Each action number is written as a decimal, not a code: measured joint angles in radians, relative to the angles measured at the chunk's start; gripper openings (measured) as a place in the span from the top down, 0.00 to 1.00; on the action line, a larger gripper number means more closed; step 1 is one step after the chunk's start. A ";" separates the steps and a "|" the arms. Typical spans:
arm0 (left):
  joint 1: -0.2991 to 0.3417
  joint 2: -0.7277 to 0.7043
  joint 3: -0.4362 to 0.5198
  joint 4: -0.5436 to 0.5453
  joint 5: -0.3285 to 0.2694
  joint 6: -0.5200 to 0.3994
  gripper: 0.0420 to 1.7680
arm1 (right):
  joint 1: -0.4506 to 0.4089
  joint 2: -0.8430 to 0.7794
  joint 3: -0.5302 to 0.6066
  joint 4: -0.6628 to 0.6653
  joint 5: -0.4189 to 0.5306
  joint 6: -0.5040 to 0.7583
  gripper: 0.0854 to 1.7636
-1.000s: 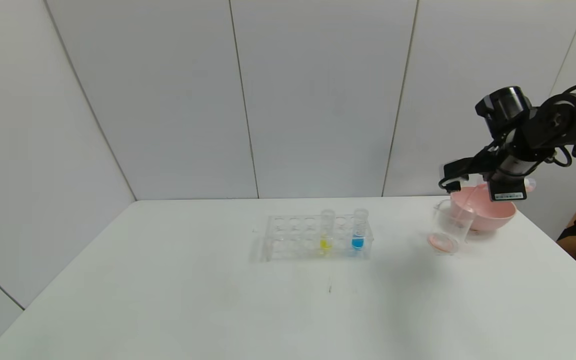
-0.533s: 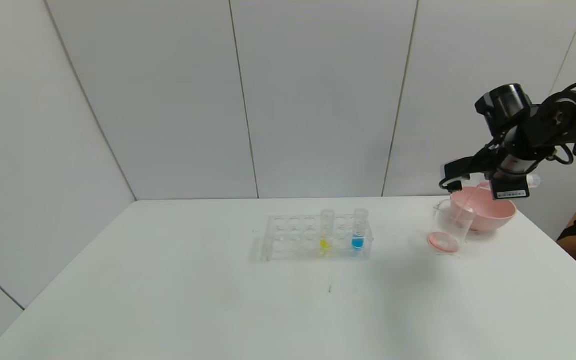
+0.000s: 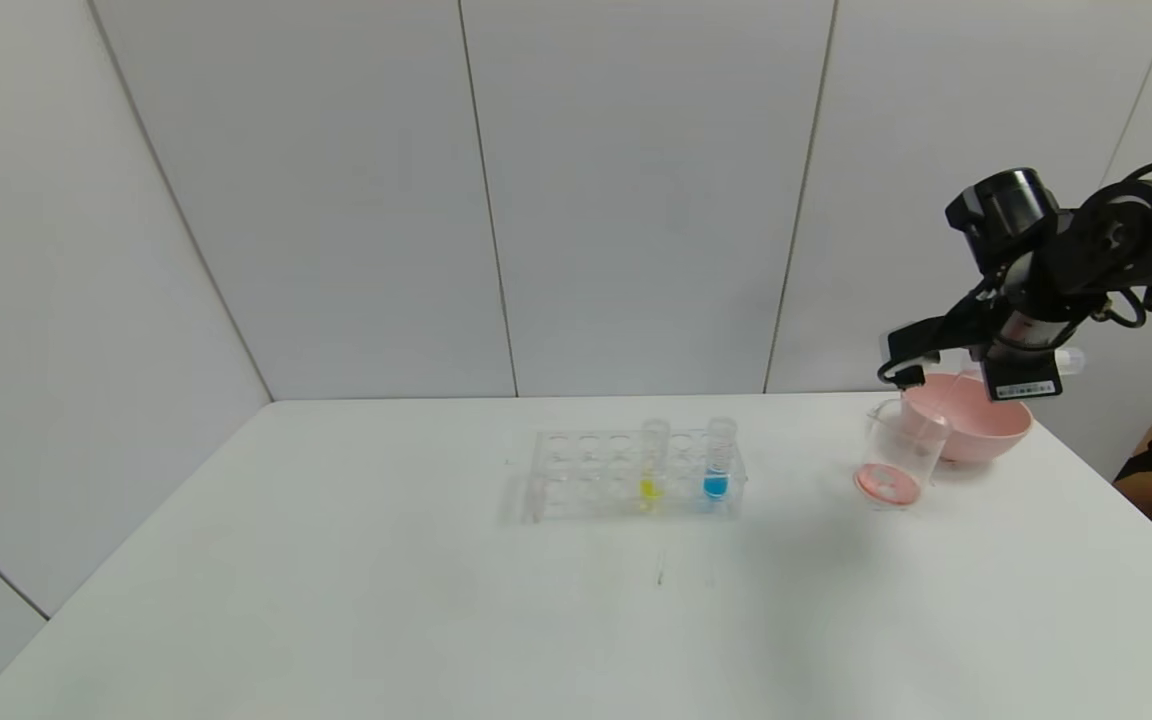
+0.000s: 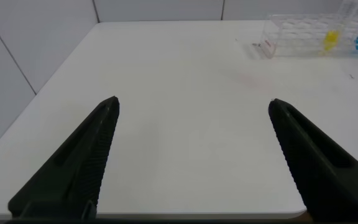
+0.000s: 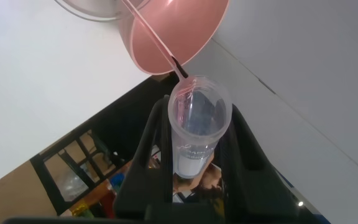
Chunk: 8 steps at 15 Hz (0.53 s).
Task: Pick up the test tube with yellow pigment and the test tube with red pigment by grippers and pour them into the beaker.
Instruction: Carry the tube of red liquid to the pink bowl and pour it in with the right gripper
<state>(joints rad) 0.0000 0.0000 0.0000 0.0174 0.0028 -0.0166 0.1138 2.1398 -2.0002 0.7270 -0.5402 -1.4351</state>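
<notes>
My right gripper is shut on the test tube with red pigment and holds it tilted above the pink bowl. A thin red stream runs from its mouth down into the beaker, which has red liquid at its bottom. The test tube with yellow pigment stands upright in the clear rack; it also shows in the left wrist view. My left gripper is open and empty above the table's near left, far from the rack. It is out of the head view.
A tube with blue liquid stands in the rack to the right of the yellow one. The pink bowl sits just behind the beaker, near the table's right edge. A wall stands behind the table.
My right gripper has risen slightly with the tube while the stream keeps running. The red layer in the beaker looks a little deeper. The rack has not moved.
</notes>
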 joint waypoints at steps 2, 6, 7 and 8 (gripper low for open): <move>0.000 0.000 0.000 0.000 0.000 0.000 0.03 | 0.002 0.000 0.000 0.000 -0.030 -0.014 0.75; 0.000 0.000 0.000 0.000 0.000 0.000 0.03 | 0.007 -0.003 0.000 0.003 -0.036 -0.023 0.75; 0.000 0.000 0.000 0.000 0.000 0.000 0.03 | 0.013 -0.003 0.000 0.004 -0.037 -0.022 0.75; 0.000 0.000 0.000 0.000 0.000 0.000 0.03 | 0.018 -0.003 0.000 0.004 -0.044 -0.023 0.75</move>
<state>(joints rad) 0.0000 0.0000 0.0000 0.0170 0.0023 -0.0166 0.1321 2.1370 -2.0002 0.7313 -0.5843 -1.4579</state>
